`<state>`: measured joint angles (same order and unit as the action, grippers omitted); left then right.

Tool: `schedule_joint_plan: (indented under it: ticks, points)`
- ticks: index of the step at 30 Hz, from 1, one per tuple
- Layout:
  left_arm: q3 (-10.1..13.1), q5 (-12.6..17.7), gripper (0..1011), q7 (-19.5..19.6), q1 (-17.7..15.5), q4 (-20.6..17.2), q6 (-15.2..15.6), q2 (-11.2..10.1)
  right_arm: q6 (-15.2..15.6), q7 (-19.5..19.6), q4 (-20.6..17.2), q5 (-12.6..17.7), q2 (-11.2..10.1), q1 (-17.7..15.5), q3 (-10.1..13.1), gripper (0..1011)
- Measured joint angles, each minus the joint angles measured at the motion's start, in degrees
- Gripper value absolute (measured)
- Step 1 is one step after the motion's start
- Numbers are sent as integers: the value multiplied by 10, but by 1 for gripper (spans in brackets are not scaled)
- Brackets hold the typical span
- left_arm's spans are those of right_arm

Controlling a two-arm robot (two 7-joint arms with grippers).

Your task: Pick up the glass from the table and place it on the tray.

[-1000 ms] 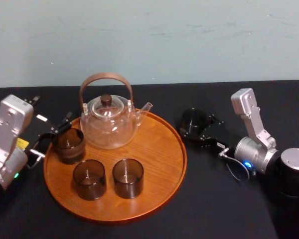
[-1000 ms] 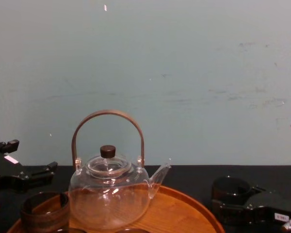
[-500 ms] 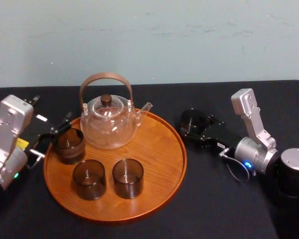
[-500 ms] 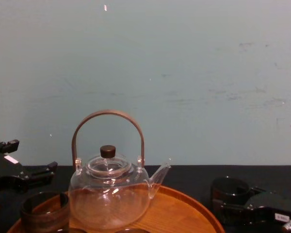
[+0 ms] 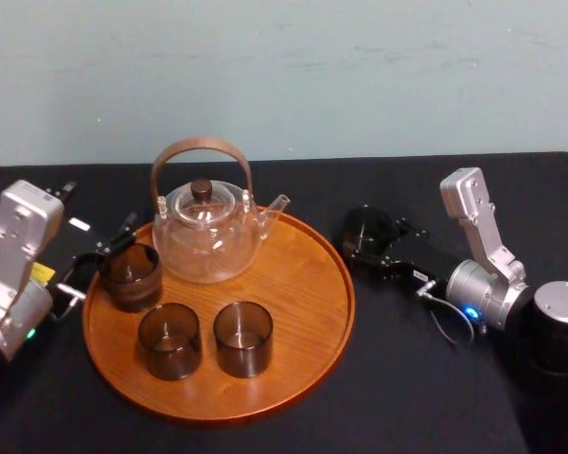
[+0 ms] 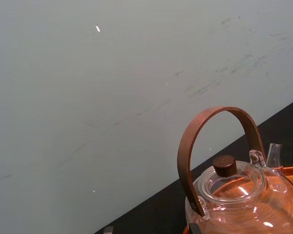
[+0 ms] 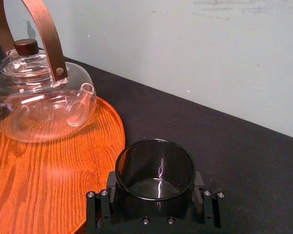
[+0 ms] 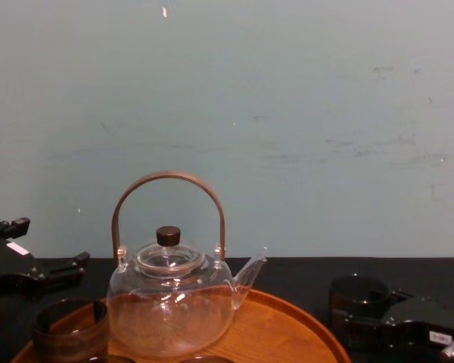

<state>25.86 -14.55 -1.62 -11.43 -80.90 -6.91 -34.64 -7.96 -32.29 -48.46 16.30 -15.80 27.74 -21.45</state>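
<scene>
A dark smoked glass (image 5: 367, 230) stands on the black table (image 5: 407, 378), just right of the round wooden tray (image 5: 308, 284). My right gripper (image 5: 371, 238) is shut on the glass, one finger pressed against each side; the right wrist view shows the glass (image 7: 155, 170) between the black fingers. At the tray's left edge my left gripper (image 5: 99, 257) is open, its fingers spread beside another dark glass (image 5: 131, 274) that stands on the tray.
A clear glass teapot (image 5: 206, 236) with a brown arched handle stands at the back of the tray. Two more dark glasses (image 5: 170, 339) (image 5: 242, 337) stand side by side at the tray's front. A pale wall rises behind the table.
</scene>
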Motion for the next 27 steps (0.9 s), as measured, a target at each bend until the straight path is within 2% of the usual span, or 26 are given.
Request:
schedule_joint_plan:
  ticks: [5,8,18,21,27]
  points:
    - [0,0,1001,0,0,0,0,0,-8,-14,-1,6,-2,-1,1,902]
    - [0,0,1001,0,0,0,0,0,-9,-18,-13,7,-6,-5,0,902]
    - [0,0,1001,0,0,0,0,0,-8,-23,-93,6,-23,-35,-13,902]
    - [0,0,1001,0,0,0,0,0,-8,-27,-110,7,-25,-41,-18,902]
    - [0,0,1001,0,0,0,0,0,-11,-35,-120,12,-25,-43,-28,902]
